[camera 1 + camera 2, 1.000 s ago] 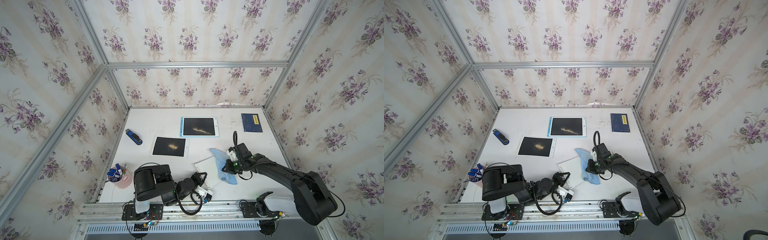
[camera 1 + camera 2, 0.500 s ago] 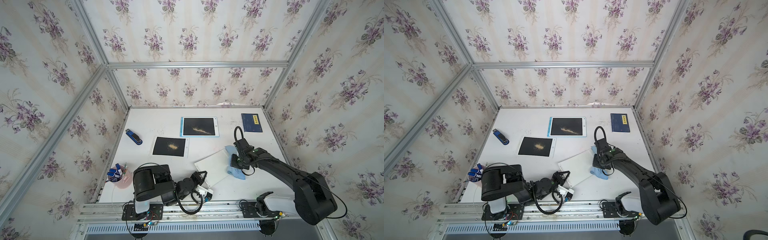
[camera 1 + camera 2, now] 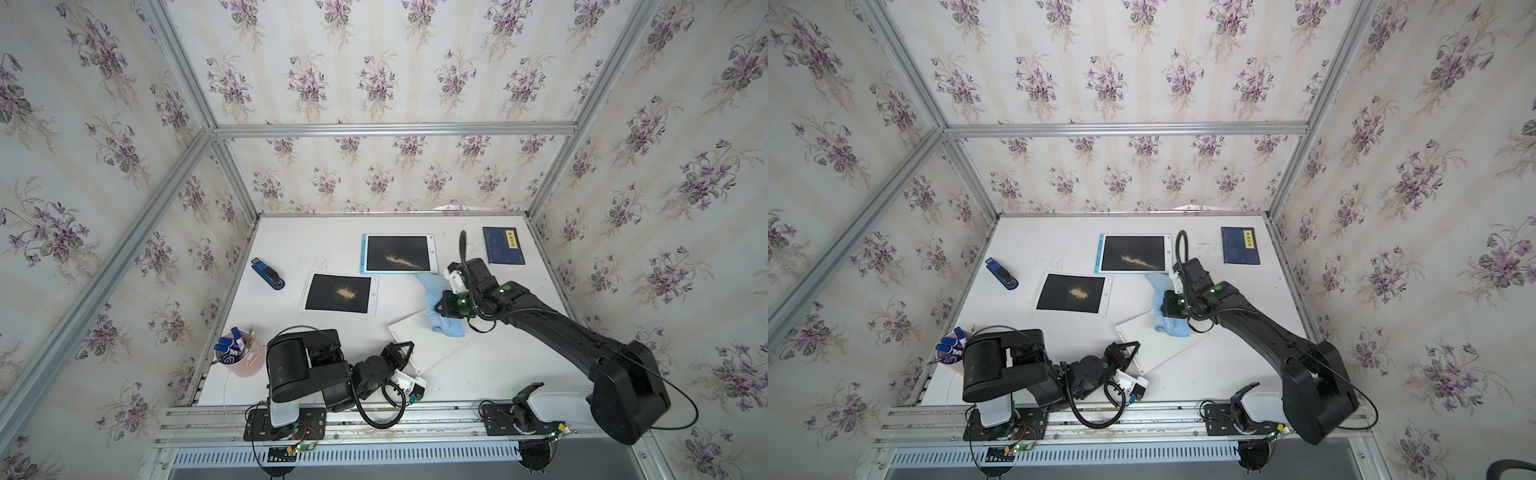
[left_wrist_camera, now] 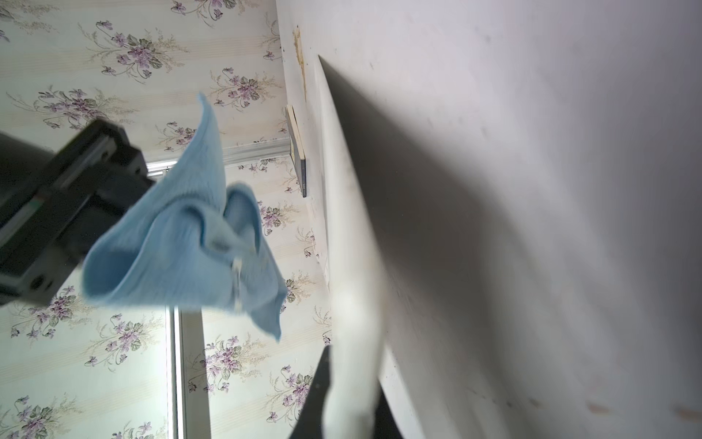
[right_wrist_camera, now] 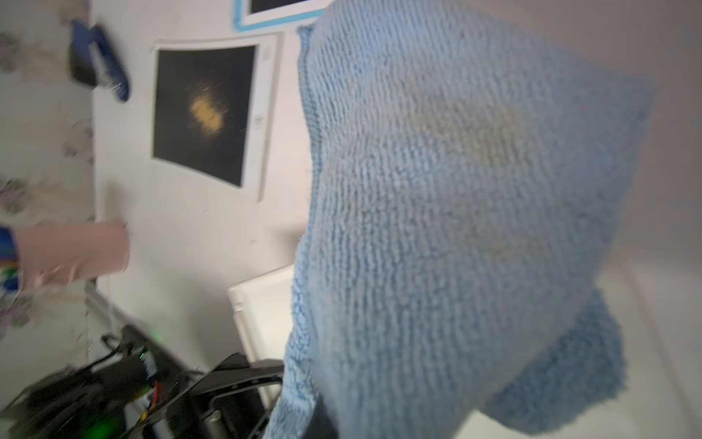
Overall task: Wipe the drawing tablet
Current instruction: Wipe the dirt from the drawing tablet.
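Both top views: white drawing tablet (image 3: 434, 347) sits diagonally, long axis running from left gripper (image 3: 404, 354) toward right gripper (image 3: 437, 308).
Left gripper: clamped on tablet's left edge.
Right gripper: closed on blue cloth (image 3: 432, 286), hanging over tablet's far end; nearer arm.

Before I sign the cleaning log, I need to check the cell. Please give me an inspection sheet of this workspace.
surface: white table, small marks.
job's things: white tablet tilted off table; blue tablet and dark tablet carry yellow powder; cloth hangs over white tablet, apart.
clutter: stapler, cup with markers, book.
tools: left tool shut on white tablet's left edge; right tool shut on cloth.
cables: black loops on both arms.
surroundings: floral walls, metal frame.
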Available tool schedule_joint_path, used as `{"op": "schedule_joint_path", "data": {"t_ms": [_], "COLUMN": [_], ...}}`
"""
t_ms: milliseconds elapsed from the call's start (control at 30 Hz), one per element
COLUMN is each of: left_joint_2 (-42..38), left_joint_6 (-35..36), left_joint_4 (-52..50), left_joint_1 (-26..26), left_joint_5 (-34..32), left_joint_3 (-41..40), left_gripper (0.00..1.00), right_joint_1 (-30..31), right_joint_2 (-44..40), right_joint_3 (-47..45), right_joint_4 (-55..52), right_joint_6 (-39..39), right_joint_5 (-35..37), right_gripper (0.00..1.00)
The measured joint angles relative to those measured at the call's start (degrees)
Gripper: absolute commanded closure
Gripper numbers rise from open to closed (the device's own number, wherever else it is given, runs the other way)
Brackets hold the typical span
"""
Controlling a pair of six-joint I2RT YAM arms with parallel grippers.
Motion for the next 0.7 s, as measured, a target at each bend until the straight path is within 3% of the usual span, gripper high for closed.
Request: {"op": "schedule_joint_path", "data": {"t_ms": [167, 300, 700], "left_joint_2": [0.2, 0.3, 0.3], "left_joint_6": [0.0, 0.0, -0.3], "left_joint_4": [0.1, 0.1, -0.3], "left_joint_1": [0.0, 0.0, -0.1], "left_joint_5": [-0.2, -0.4, -0.7], "left_joint_3": [0.0, 0.1, 0.1], "left_gripper": [1.00, 1.00, 1.00], "right_joint_1": [8.1, 7.8, -10.2], "right_joint_2": [10.9, 15.0, 13.0], "right_joint_3": [5.6, 6.1, -2.5], "right_joint_4": [2.7, 1.7, 3.0], "right_joint_6": [-2.8, -3.7, -2.2], "right_joint_5": [-9.8, -8.7, 1.0], "right_gripper": [1.00, 1.00, 1.00]}}
